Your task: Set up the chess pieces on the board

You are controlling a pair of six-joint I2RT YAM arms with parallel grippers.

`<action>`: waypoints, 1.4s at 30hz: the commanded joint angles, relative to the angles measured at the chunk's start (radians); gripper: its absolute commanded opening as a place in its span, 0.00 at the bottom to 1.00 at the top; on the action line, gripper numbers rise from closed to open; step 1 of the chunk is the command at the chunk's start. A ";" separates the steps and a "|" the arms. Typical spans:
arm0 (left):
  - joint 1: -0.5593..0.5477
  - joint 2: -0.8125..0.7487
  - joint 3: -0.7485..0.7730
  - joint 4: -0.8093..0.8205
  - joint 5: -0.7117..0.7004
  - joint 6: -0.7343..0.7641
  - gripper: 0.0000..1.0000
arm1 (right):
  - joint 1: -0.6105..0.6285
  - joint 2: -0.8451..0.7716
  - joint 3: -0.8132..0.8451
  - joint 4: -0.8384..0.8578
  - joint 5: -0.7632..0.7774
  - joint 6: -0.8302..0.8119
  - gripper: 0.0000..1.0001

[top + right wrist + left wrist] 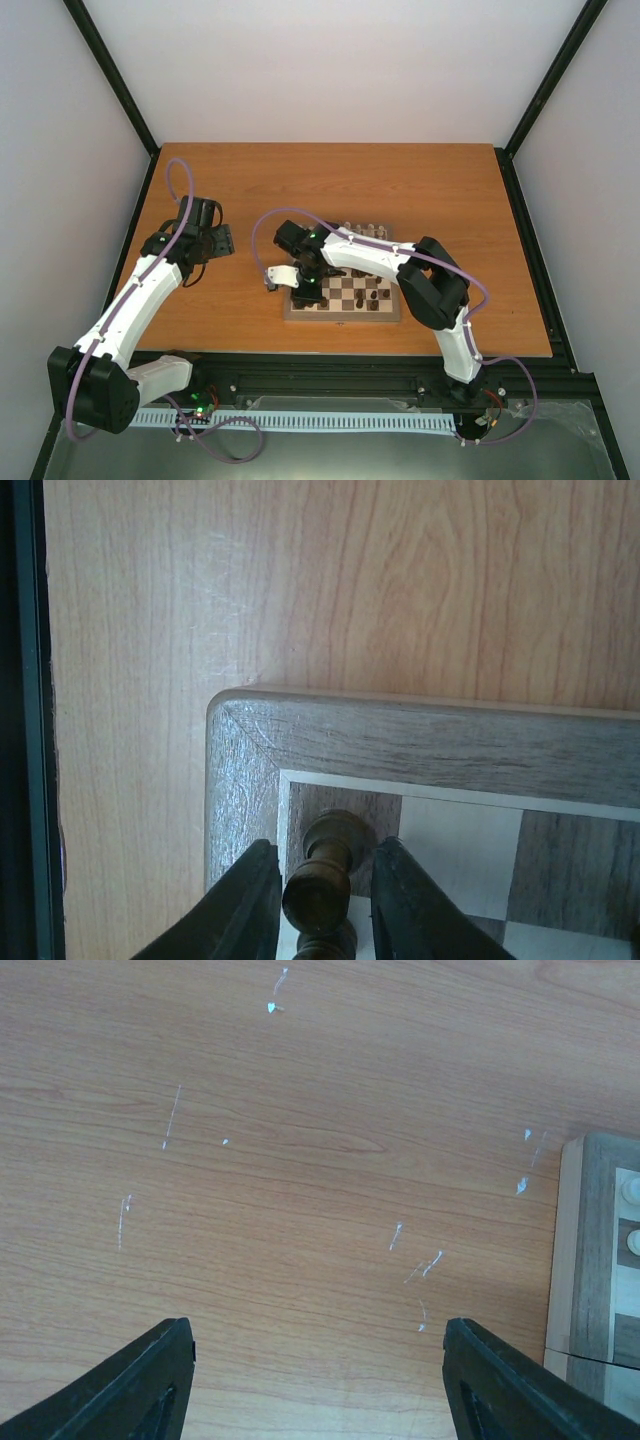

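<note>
The board [340, 315] lies near the table's middle, with cream chess pieces [365, 228] along its far row and dark ones [375, 297] scattered nearer. In the right wrist view a dark brown piece [325, 880] stands upright on the dark corner square of the board [400, 730]. My right gripper [325, 900] straddles it, jaws slightly apart, with a thin gap showing on the right side. My left gripper [318, 1370] hangs open over bare table to the left of the board [580, 1250], holding nothing. Two cream pieces [632, 1192] show at that view's right edge.
The black frame rail [20, 720] runs along the table's near edge, close to the board's corner. The right arm [420, 280] reaches across the board from the right. Bare wood with pale scratches [170, 1115] lies under the left gripper [215, 240].
</note>
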 commanded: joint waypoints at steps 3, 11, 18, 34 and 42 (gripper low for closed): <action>0.011 -0.003 0.009 -0.005 0.011 0.006 0.71 | -0.027 -0.029 0.035 -0.013 -0.054 0.018 0.29; 0.011 -0.001 0.008 0.001 0.042 0.012 0.71 | -0.142 -0.040 0.088 -0.017 -0.067 0.059 0.33; 0.011 0.002 0.007 0.007 0.071 0.017 0.70 | -0.145 -0.009 0.086 0.047 0.045 0.110 0.40; 0.012 0.008 0.007 0.009 0.096 0.026 0.70 | -0.144 0.077 0.110 0.067 0.048 0.108 0.32; 0.011 0.009 0.007 0.007 0.101 0.028 0.70 | -0.143 0.052 0.098 0.066 0.001 0.093 0.12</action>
